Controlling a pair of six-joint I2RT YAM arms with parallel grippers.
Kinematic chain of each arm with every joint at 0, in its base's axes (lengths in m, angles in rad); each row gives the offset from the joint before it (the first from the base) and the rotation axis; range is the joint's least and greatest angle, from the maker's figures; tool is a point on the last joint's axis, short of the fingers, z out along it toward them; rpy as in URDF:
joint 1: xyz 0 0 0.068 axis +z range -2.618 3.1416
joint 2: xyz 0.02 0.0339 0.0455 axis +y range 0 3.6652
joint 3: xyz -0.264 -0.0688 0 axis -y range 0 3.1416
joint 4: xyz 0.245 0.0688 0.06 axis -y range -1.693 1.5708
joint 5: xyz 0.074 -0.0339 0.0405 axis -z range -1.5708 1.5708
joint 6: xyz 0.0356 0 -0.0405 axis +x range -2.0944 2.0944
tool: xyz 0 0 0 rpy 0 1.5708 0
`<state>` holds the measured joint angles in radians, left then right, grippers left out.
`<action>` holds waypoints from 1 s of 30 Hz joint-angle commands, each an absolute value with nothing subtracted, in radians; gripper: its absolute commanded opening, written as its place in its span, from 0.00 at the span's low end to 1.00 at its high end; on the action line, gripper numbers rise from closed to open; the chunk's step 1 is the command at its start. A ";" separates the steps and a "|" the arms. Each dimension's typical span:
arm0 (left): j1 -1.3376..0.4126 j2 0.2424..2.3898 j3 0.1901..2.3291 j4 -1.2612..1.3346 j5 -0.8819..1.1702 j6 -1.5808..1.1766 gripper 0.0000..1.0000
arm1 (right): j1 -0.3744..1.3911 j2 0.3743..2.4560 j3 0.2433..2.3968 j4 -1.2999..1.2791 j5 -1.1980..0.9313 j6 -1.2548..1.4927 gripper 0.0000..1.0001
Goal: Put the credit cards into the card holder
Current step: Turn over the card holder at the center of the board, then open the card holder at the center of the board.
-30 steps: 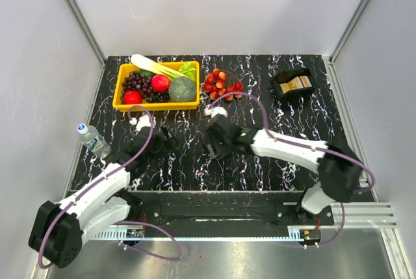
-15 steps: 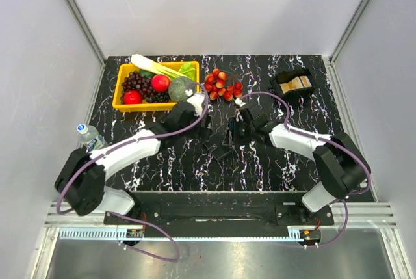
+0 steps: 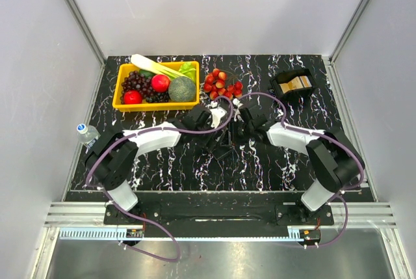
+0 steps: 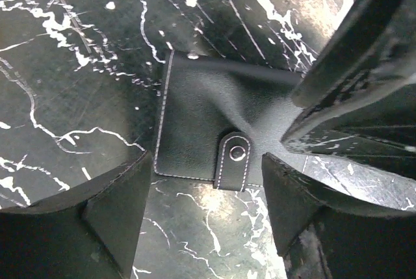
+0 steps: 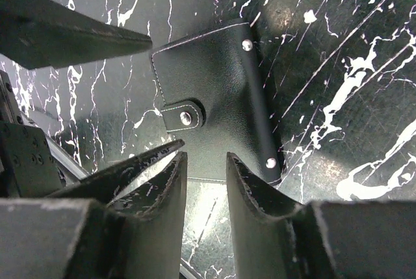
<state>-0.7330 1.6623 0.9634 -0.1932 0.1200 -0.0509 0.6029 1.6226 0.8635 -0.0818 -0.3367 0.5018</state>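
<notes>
The card holder [image 4: 201, 116] is a black stitched case, lying shut on the marbled table with its snap strap fastened. It also shows in the right wrist view [image 5: 214, 84] and, small, in the top view [image 3: 225, 139]. My left gripper [image 4: 205, 191] is open just above its strap edge and touches nothing; it sits at mid table in the top view [image 3: 209, 121]. My right gripper [image 5: 205, 172] is narrowly open and empty, just over the holder's near edge, opposite the left one [image 3: 242, 126]. The tan credit cards [image 3: 298, 83] stand in a black tray at the back right.
A yellow basket [image 3: 156, 105] of fruit and vegetables stands at the back left. A pile of small red fruits [image 3: 223, 84] lies just behind the grippers. The black tray [image 3: 281, 87] is at the back right. A water bottle [image 3: 88, 134] lies by the left edge.
My left arm has swung from the left side to the table's middle, over the holder. My right gripper has drawn back to the right, to the holder's edge.
</notes>
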 commanded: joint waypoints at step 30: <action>-0.842 1.807 0.924 -0.193 0.158 -0.051 0.00 | 0.592 1.851 0.920 -0.110 -0.195 0.569 0.23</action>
